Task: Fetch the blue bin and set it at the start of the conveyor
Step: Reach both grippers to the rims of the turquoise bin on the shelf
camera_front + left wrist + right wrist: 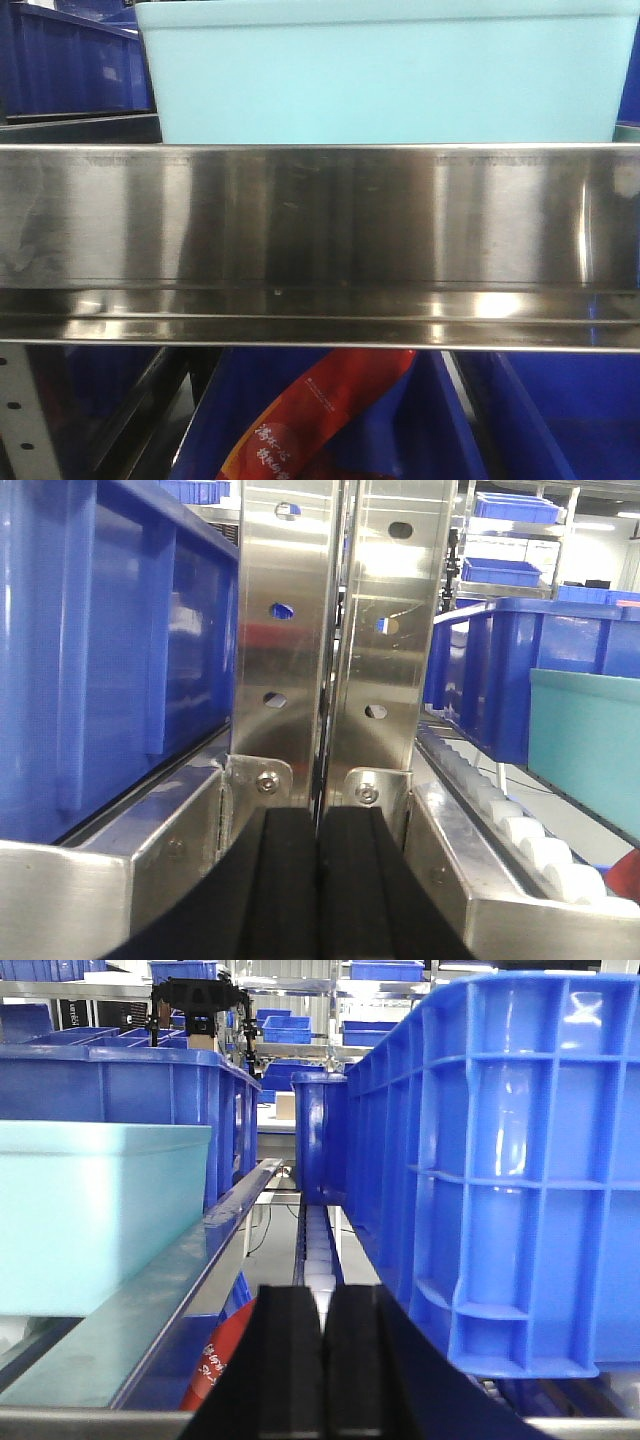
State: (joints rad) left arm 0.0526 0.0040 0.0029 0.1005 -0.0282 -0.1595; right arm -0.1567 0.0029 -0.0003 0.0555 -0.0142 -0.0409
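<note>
Closest to each wrist camera, the left jaws and the right jaws are sitting pressed together, gripping nothing. Beyond them, the blue bin (380,80) is resting on the steel shelf (320,215), its long wall facing the front camera, with dark blue crates (520,1160) standing beside and behind it.

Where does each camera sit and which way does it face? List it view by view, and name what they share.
Front: level with the steel shelf edge, facing it squarely, the blue bin above it; no robot part shows.
Left wrist: behind the shut left gripper, facing the steel uprights beside a dark blue crate.
Right wrist: behind the shut right gripper, looking down the roller lane beside a ribbed crate.
Shared: all three views catch the blue bin.
</note>
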